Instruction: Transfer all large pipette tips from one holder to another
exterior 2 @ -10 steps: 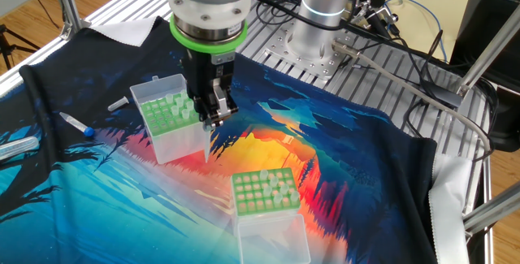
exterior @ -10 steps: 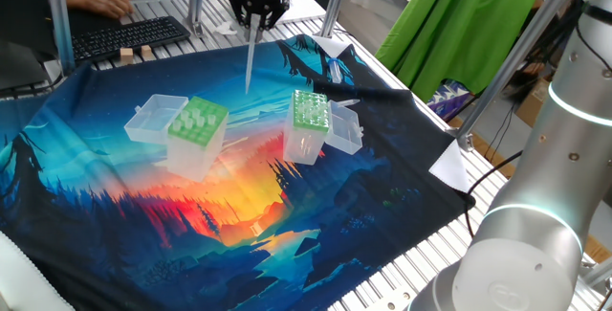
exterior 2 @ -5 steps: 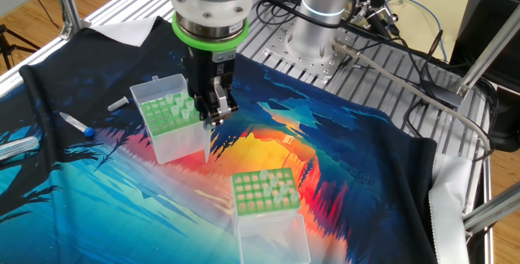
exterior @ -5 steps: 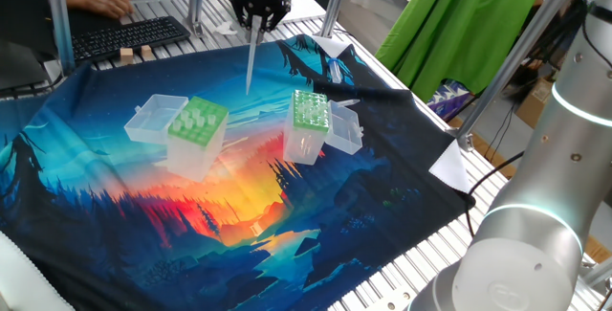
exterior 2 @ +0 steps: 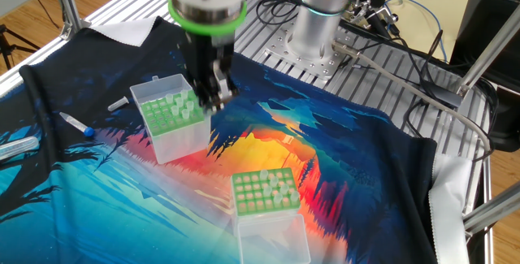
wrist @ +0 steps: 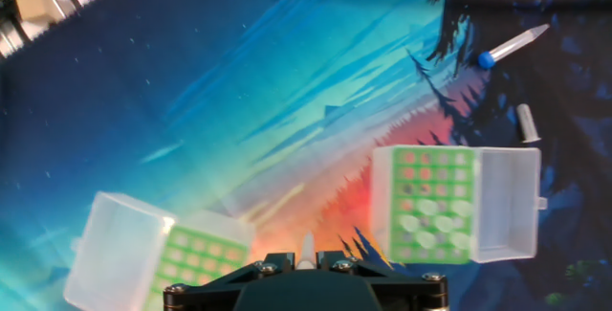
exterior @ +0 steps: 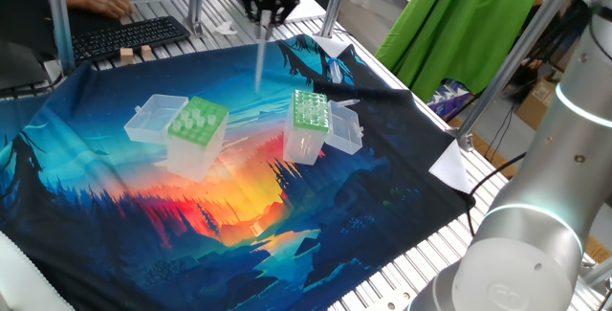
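Whitish pipette tip [exterior: 260,62] pinched in gripper [exterior: 265,19], above cloth [exterior: 143,215].

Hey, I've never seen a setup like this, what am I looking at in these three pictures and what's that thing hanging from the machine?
This is a robot arm working at a table covered by a colourful printed cloth. Two pictures come from fixed cameras on different sides of the table; the third comes from a camera on the arm's hand, looking straight down.

The two-finger gripper is shut on a long translucent whitish pipette tip, which hangs point down in the air above the cloth.

Below stand two clear plastic boxes with their hinged lids open. One box with a green holed top has more such tips standing in it. The other box, of the same size and with the same kind of green holed top, stands beside it.

A small capped tube with a blue cap lies loose on the cloth, and a black keyboard sits on the table's far edge.
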Action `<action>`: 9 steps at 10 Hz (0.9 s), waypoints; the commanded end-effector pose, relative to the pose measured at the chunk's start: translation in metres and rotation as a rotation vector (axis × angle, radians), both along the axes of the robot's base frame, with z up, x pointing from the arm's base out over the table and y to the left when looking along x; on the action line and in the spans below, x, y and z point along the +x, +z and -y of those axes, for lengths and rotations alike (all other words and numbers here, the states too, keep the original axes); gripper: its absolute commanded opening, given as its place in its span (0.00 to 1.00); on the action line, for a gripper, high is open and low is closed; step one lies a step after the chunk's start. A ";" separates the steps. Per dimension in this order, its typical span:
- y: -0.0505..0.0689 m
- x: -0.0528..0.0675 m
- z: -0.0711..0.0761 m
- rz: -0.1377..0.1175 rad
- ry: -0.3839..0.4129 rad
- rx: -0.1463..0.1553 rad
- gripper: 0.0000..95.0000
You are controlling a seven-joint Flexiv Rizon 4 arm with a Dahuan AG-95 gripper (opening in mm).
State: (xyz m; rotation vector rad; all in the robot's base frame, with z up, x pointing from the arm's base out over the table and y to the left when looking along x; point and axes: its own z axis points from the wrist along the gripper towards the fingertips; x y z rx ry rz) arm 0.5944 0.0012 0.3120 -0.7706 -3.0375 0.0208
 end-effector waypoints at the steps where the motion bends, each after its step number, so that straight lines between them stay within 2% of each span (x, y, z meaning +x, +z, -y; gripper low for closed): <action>1: 0.001 -0.015 0.011 0.001 0.036 0.004 0.00; 7: -0.008 -0.046 0.049 0.018 0.133 0.018 0.00; 9: -0.014 -0.054 0.057 0.029 0.144 0.025 0.00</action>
